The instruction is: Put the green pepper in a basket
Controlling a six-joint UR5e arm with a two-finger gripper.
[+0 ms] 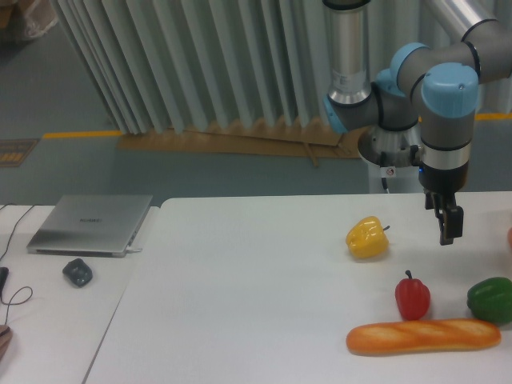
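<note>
The green pepper (490, 299) is glossy and dark green and sits on the white table (256, 288) at the far right, just above the right end of a bread loaf. My gripper (450, 232) hangs pointing down above the table, up and to the left of the green pepper and clear of it. It holds nothing. Its fingers overlap from this angle, so I cannot tell whether they are open or shut. No basket shows clearly in view.
A yellow pepper (368, 238) lies left of the gripper. A red pepper (412, 297) and a long bread loaf (424, 336) lie left of and below the green pepper. A reddish sliver (510, 237) shows at the right edge. A laptop (90, 224) and mouse (78, 272) sit far left.
</note>
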